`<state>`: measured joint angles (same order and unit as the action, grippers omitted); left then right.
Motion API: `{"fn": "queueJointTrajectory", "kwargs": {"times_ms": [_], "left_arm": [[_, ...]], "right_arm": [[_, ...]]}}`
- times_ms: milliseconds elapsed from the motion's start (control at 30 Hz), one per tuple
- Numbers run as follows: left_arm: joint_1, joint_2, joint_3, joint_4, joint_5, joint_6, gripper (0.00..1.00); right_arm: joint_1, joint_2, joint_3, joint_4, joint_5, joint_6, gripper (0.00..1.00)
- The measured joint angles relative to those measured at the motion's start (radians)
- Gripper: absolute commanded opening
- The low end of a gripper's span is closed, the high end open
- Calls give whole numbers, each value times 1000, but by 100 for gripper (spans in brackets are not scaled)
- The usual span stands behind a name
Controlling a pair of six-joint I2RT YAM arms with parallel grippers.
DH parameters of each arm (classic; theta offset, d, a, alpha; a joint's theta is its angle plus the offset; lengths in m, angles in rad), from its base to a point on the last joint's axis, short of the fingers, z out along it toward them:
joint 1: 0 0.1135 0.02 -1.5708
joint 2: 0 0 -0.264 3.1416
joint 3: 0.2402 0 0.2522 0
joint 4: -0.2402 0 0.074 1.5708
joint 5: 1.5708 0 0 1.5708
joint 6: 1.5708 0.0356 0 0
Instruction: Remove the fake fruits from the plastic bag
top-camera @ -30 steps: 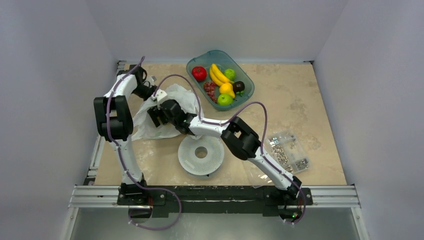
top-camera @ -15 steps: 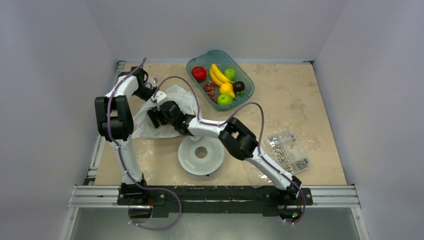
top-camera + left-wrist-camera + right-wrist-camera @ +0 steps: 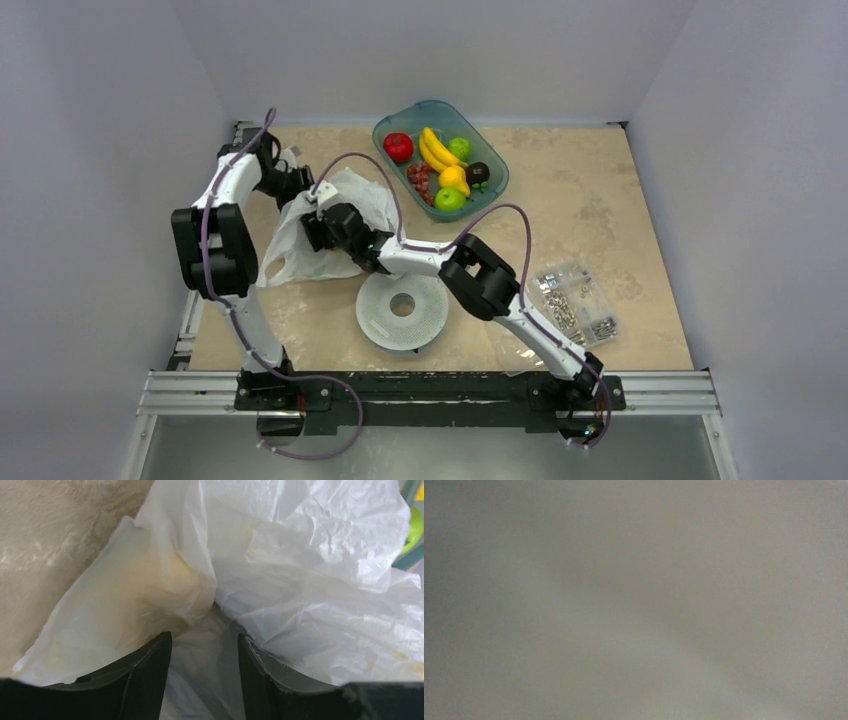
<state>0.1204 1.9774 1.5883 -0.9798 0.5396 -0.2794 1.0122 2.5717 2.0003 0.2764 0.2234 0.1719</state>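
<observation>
The white crinkly plastic bag [image 3: 362,203] lies at the table's left and fills the left wrist view [image 3: 300,580]. My left gripper [image 3: 289,186] is at the bag's upper left edge. Its jaws [image 3: 204,637] stand partly closed with bunched bag film between them. My right gripper [image 3: 312,232] is pushed into the bag from the right. Its fingers are hidden, and the right wrist view is only grey blur. No fruit shows inside the bag. A red apple [image 3: 398,147], two green apples [image 3: 450,198], a yellow fruit [image 3: 453,178] and grapes [image 3: 419,178] lie in a teal basket [image 3: 495,185].
The basket at the back also holds a banana bunch [image 3: 434,150] and a dark plum [image 3: 477,172]. A white round disc [image 3: 402,310] lies just in front of the bag. A clear bag of screws [image 3: 577,300] lies at the right. The table's left edge is close to the left arm.
My left arm has moved up a little. My right gripper has stayed in place in the bag.
</observation>
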Motion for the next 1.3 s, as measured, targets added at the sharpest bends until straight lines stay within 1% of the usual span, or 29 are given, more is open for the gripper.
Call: {"fn": "queueJointTrajectory", "kwargs": {"times_ms": [100, 133, 167, 200, 233, 267, 300, 367, 500, 600, 667, 767, 800, 900, 933, 967, 1067, 1133, 1167, 1200, 1233, 1300], "left_arm": [[17, -102, -19, -11, -46, -1, 64], [22, -149, -26, -12, -59, -5, 64], [24, -201, -37, -7, -82, -7, 64], [27, -253, -47, -1, -96, -10, 64], [29, -303, -56, -1, -110, -14, 64], [29, -352, -63, -2, -125, -16, 65], [29, -394, -66, -3, -137, -17, 66], [28, -453, -84, 6, -157, -17, 69], [28, -526, -182, 21, -199, -24, 71], [28, -587, -261, 28, -215, -34, 76], [28, -683, -328, 33, -225, -44, 78], [28, -866, -387, 21, -229, -50, 81], [28, -925, -399, 21, -227, -51, 81], [28, -1023, -431, 13, -220, -51, 78], [28, -1029, -437, 6, -219, -51, 75], [28, -1020, -442, 3, -217, -51, 68], [28, -933, -468, -5, -208, -50, 29], [27, -857, -486, -7, -226, -45, 9], [27, -820, -492, -14, -248, -42, 4], [27, -787, -493, -24, -274, -36, 0], [27, -761, -493, -31, -299, -30, 0], [27, -732, -493, -33, -348, -22, 0]], "right_arm": [[0, -68, -75, 32, -1, 8, 7], [0, -92, -94, 31, -2, 8, 7], [0, -112, -108, 37, -2, 11, 10], [0, -128, -118, 35, -2, 11, 8], [0, -147, -126, 19, -6, 12, 4], [0, -155, -127, 4, -10, 15, 3], [0, -163, -118, -31, -17, 19, 5], [0, -163, -97, -99, -30, 27, 6], [0, -165, -98, -223, -56, 38, 7], [0, -164, -98, -304, -69, 38, 9], [0, -156, -74, -370, -90, 38, 11], [0, -124, 12, -437, -120, 41, 14], [0, -118, 31, -452, -133, 45, 15], [-2, -117, 43, -475, -163, 54, 20], [-4, -117, 43, -480, -167, 57, 21], [-5, -117, 41, -488, -171, 60, 22], [-10, -118, 35, -494, -185, 64, 23], [-12, -120, 31, -491, -184, 64, 24], [-12, -123, 25, -489, -181, 64, 27], [-12, -127, 19, -490, -174, 64, 29], [-12, -129, 17, -492, -164, 64, 32], [-12, -135, 7, -491, -147, 62, 41]]}}
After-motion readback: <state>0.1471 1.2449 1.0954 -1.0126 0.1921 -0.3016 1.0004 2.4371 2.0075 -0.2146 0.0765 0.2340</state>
